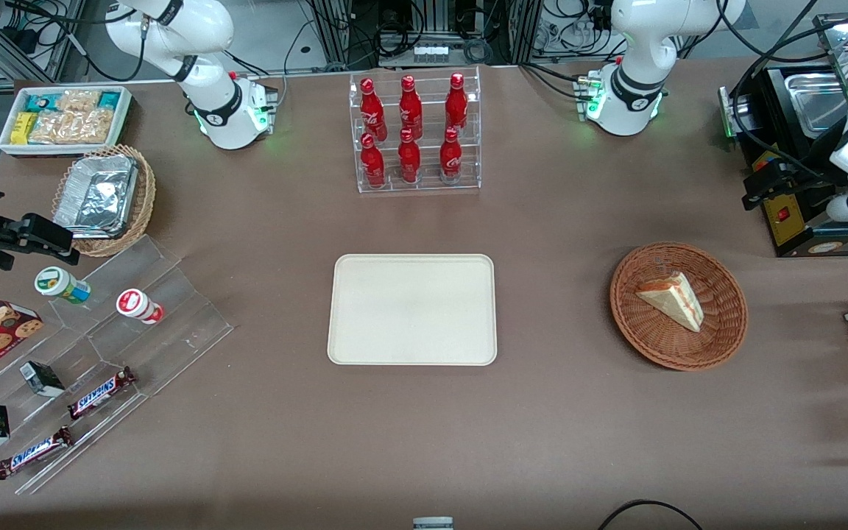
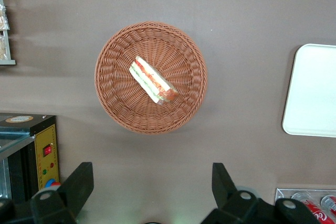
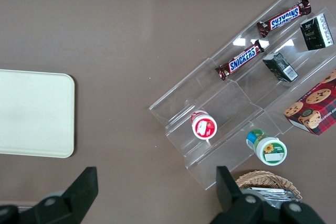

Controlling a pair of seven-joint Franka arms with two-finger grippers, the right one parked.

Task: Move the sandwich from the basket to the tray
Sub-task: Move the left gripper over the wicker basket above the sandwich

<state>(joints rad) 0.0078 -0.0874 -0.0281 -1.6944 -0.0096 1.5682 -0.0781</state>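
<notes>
- Gripper: two dark, wedge-shaped fingers spread wide, holding nothing; it hangs above bare brown tabletop, apart from every object
- Basket: round, shallow bowl of reddish-brown woven wicker with a ribbed rim; it sits on the tabletop below the gripper and just ahead of the fingertips, roughly centred on the gap between them
- Sandwich: triangular wedge of white bread, red and green filling layers exposed along its cut edge; it lies in the middle of the basket, its long edge running diagonally to the line between the fingers
- Tray: flat, rectangular, cream-beige, matte, with rounded corners and a low rim; it lies on the tabletop well apart from the basket, off to one side of the gripper, toward the parked arm's end
- In the front view the tray is bare and the basket holds the sandwich
</notes>
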